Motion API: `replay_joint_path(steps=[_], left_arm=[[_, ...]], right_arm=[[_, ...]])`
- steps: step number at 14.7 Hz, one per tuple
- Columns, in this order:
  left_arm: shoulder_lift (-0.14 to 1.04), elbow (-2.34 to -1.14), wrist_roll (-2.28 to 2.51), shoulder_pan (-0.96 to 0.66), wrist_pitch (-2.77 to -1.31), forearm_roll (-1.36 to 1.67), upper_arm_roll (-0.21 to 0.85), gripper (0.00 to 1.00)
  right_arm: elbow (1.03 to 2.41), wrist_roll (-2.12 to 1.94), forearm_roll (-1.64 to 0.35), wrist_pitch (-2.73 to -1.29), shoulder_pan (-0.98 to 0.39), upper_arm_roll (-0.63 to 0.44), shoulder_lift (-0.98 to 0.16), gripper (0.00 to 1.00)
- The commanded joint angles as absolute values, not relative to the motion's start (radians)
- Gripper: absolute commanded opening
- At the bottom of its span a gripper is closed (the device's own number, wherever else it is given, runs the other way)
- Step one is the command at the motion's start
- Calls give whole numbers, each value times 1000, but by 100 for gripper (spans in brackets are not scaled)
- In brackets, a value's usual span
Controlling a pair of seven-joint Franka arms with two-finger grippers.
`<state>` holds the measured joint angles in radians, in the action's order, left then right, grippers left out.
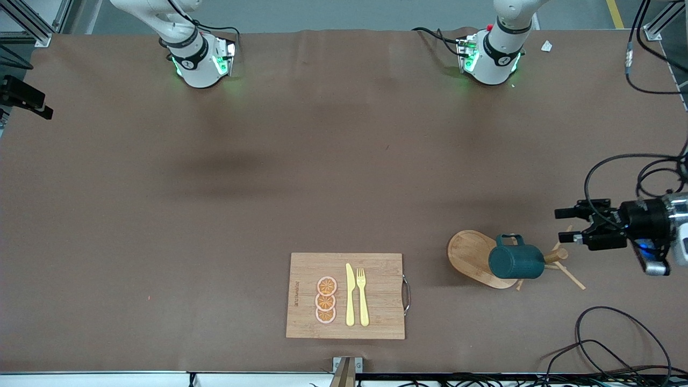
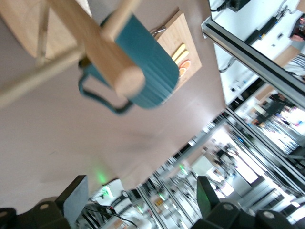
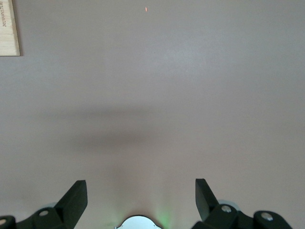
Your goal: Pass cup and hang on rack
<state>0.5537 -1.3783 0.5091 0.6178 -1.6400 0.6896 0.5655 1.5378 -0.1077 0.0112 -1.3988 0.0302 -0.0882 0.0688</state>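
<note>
The rack [image 1: 472, 257] stands on its oval base toward the left arm's end of the table. The teal cup [image 1: 516, 262] hangs on the rack with its handle up, on its side against the post. In the left wrist view the cup [image 2: 145, 67] sits beside the post's round top [image 2: 112, 64]. My left gripper [image 1: 561, 225] is open and empty, level with the rack's top and a short way from its pegs [image 1: 570, 275], touching nothing; its fingers [image 2: 76, 198] show in the left wrist view. My right gripper [image 3: 141, 198] is open and empty over bare table, and shows at the left edge of the front view.
A bamboo cutting board [image 1: 346, 295] with orange slices [image 1: 326, 300], a yellow knife [image 1: 350, 294] and a fork [image 1: 363, 295] lies near the front camera's edge. Its corner shows in the right wrist view [image 3: 8, 28]. Loose cables [image 1: 607, 344] lie at the left arm's end.
</note>
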Motion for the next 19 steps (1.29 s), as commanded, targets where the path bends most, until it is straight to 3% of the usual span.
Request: replay_joint_path(steps=[1, 7, 19], left_arm=[[421, -1410, 542, 617, -1603, 583, 566, 100], [305, -1382, 346, 621, -1574, -62, 823, 100], [255, -1336, 284, 621, -1554, -97, 819, 100]], right_arm=[[1555, -115, 32, -1393, 28, -84, 94, 100], [1546, -112, 25, -1387, 28, -86, 94, 100], [1546, -112, 15, -1385, 28, -87, 94, 100]])
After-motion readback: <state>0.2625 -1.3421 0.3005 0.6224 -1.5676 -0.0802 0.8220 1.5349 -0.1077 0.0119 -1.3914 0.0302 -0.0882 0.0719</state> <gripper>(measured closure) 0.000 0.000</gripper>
